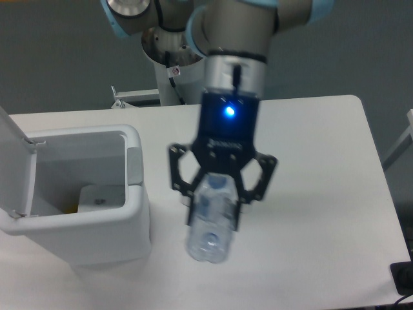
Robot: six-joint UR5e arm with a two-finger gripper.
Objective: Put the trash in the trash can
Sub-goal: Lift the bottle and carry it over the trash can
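Hand (216,210) at frame centre pinches the clear bottle (211,223); the open-lidded trash can (90,213) stands at lower left.

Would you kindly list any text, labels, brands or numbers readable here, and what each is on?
None can be read.
Tool: faint white lettering on the black body under the blue light, too blurred.
Robot base: small red-and-white sticker, too small.
Bottle and trash can: no print visible.
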